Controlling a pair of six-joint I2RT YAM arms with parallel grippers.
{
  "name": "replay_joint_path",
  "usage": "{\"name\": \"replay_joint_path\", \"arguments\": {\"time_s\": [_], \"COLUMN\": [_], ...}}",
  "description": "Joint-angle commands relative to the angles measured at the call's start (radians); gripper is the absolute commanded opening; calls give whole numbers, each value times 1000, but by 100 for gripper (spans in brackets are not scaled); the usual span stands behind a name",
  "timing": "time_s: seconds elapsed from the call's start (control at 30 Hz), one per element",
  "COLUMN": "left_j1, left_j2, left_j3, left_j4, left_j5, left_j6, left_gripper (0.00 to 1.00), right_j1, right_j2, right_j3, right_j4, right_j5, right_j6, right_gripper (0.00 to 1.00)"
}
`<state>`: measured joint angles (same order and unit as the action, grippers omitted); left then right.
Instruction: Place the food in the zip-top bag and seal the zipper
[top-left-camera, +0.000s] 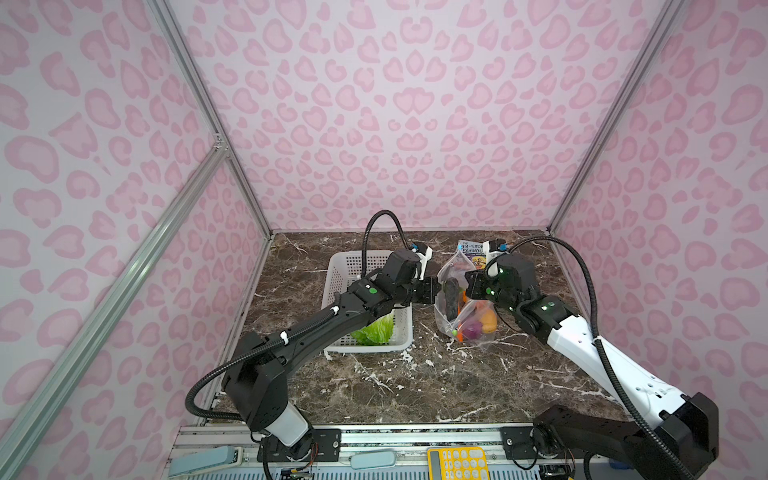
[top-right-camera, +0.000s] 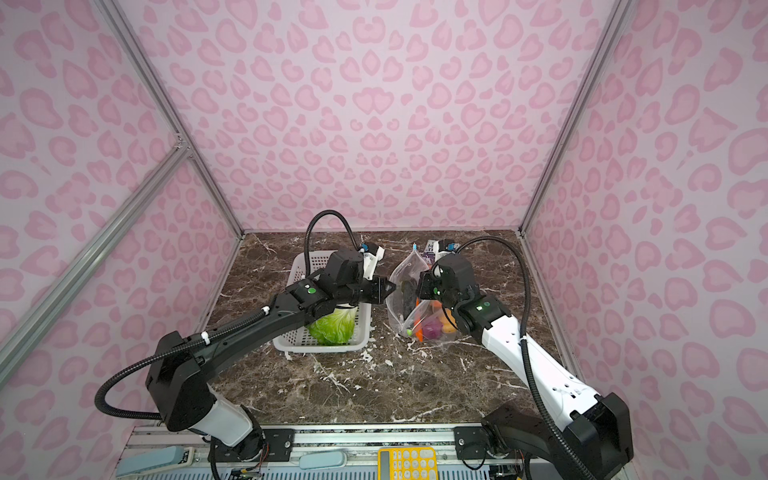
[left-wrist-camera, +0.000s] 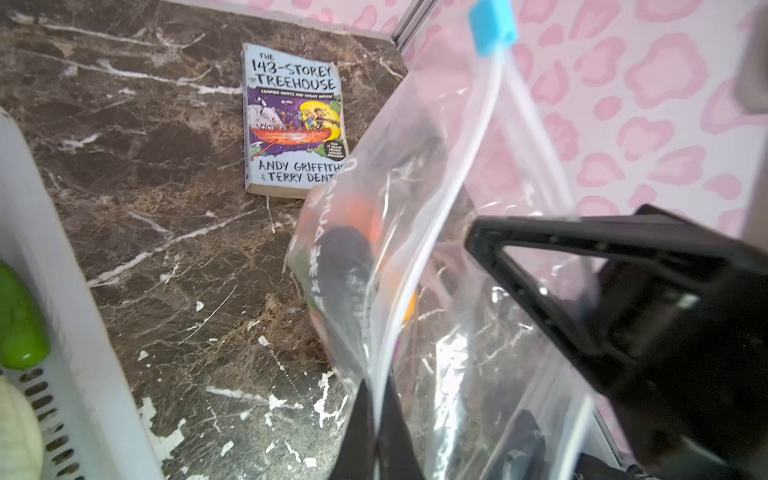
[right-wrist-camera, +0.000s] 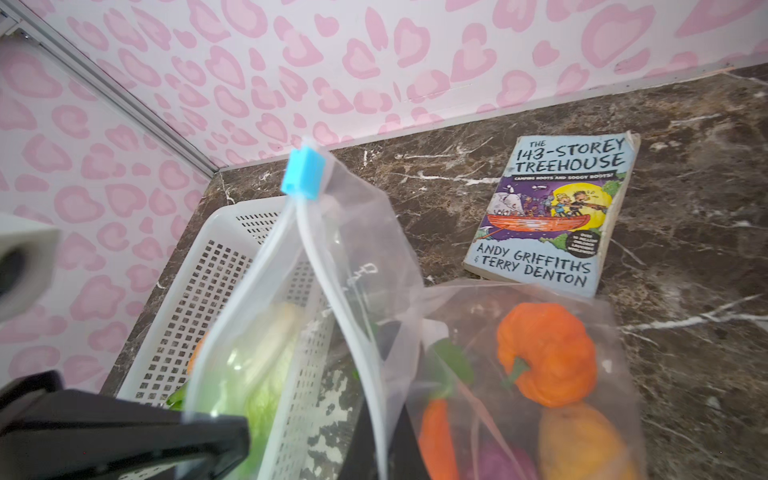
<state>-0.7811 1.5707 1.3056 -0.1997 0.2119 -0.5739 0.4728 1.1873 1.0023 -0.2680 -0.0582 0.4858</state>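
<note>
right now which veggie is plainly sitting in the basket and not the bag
The cabbage: leafy green and white, it lies in the white basket, whereas the pumpkin, carrot and purple onion are inside the bag.

On the marble surface (top-left-camera: 374, 386), the zip-top bag (top-left-camera: 449, 268) stands upright between the left gripper (top-left-camera: 435, 291) and the right gripper (top-left-camera: 468, 286), each closed on a side of its mouth. A purple onion (top-left-camera: 469, 331) and orange food (top-left-camera: 489, 321) lie inside. The cabbage (top-left-camera: 374, 332) sits in the white basket (top-left-camera: 365, 347) beside it.
</note>
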Motion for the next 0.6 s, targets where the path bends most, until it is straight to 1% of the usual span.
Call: {"name": "replay_joint_path", "arguments": {"time_s": [0.0,0.13,0.27,0.43,0.57], "left_j1": [3,2,-3,-32,-30], "left_j2": [-47,-95,-107,-49,11], "left_j3": [12,28,34,83,98], "left_j4": [77,105,132,120,86], "left_j5": [3,14,65,95,117], "left_j6": [19,23,23,48,22], "left_gripper": [4,4,4,3,3], "right_j1": [-18,-66,-118,-134,-134], "right_j2": [-21,-65,-107,-111,-98], "right_j3": [-7,-22,-49,-63,-57], "right_j4": [-34,-39,-11,19,10], "right_j5": [14,-16,-73,-119,-130], "right_j6": [-19,-18,5,23,26], "right_gripper": [0,0,0,0,0]}}
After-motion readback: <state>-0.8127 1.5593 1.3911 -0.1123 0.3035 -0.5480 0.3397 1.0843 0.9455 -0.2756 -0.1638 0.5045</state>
